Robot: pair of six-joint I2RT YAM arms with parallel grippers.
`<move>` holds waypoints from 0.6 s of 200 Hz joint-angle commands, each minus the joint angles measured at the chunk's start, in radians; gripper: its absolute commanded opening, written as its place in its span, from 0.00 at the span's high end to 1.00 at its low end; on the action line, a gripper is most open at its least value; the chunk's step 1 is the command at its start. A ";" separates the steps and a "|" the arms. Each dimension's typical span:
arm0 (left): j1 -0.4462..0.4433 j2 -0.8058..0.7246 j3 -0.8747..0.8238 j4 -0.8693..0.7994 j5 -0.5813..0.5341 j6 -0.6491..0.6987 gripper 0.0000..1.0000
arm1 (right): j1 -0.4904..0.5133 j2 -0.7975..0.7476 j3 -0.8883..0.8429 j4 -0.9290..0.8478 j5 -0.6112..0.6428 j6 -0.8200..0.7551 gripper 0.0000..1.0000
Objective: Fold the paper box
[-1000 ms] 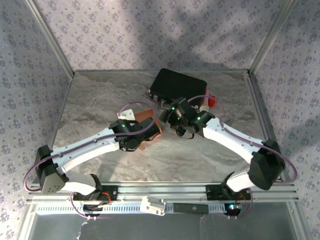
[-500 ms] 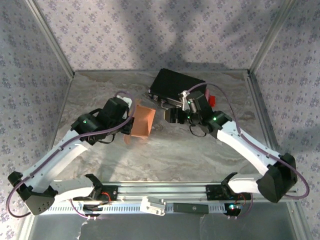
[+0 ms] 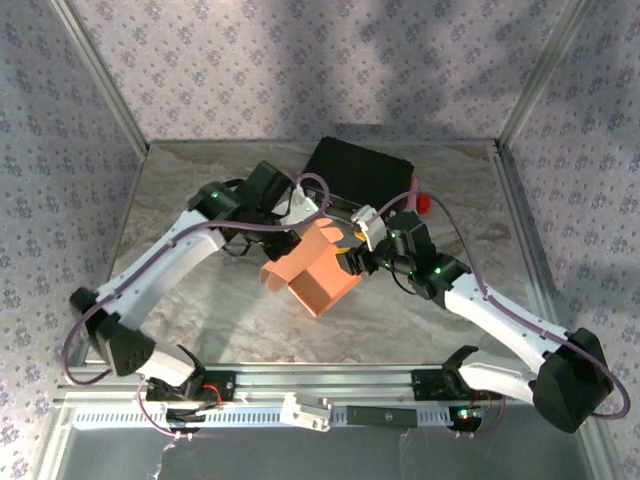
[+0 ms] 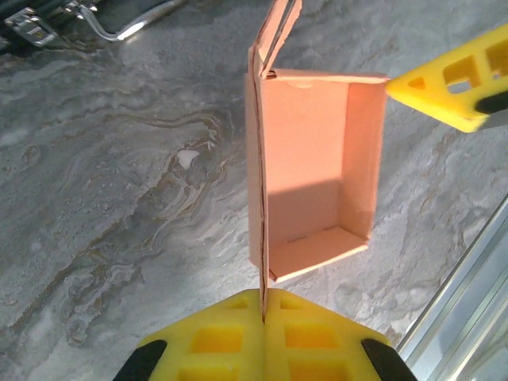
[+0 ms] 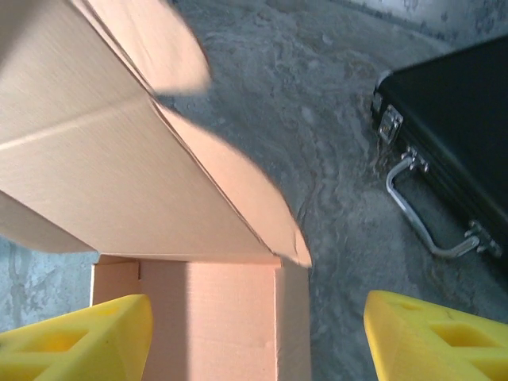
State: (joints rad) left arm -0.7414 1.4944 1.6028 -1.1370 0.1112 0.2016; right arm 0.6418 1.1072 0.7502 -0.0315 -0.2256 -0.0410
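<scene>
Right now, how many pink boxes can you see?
1: the salmon-pink cardboard box, in the middle of the table, its wall pinched by the left gripper, near the black hard case.

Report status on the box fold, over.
Left gripper shut on paper box wall. Right gripper open at the box's end. Box formed, one side open, flaps loose. Black case behind, not obstructing.

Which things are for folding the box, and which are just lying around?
For the job: paper box; left fingers, pinching its wall; right fingers, open.
Just lying about: black case; red thing beside it.
</scene>
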 commanded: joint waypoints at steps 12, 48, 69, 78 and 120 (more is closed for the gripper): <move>-0.005 0.100 0.119 -0.167 -0.036 0.131 1.00 | 0.000 0.046 0.013 0.019 0.024 -0.084 0.27; -0.011 0.145 0.144 -0.189 -0.062 0.232 1.00 | -0.038 0.076 0.004 0.067 -0.047 -0.077 0.26; -0.011 0.172 0.161 -0.216 -0.089 0.289 1.00 | -0.042 0.110 0.053 0.015 -0.104 -0.108 0.27; -0.011 0.189 0.174 -0.233 -0.105 0.309 1.00 | -0.039 0.134 0.085 -0.025 -0.122 -0.126 0.27; -0.013 0.205 0.219 -0.241 -0.129 0.402 1.00 | -0.032 0.226 0.189 -0.155 -0.201 -0.191 0.30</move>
State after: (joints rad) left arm -0.7479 1.6989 1.7748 -1.3373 0.0059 0.5041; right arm 0.6075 1.3029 0.8745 -0.0898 -0.3431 -0.1707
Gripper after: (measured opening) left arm 0.046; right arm 0.704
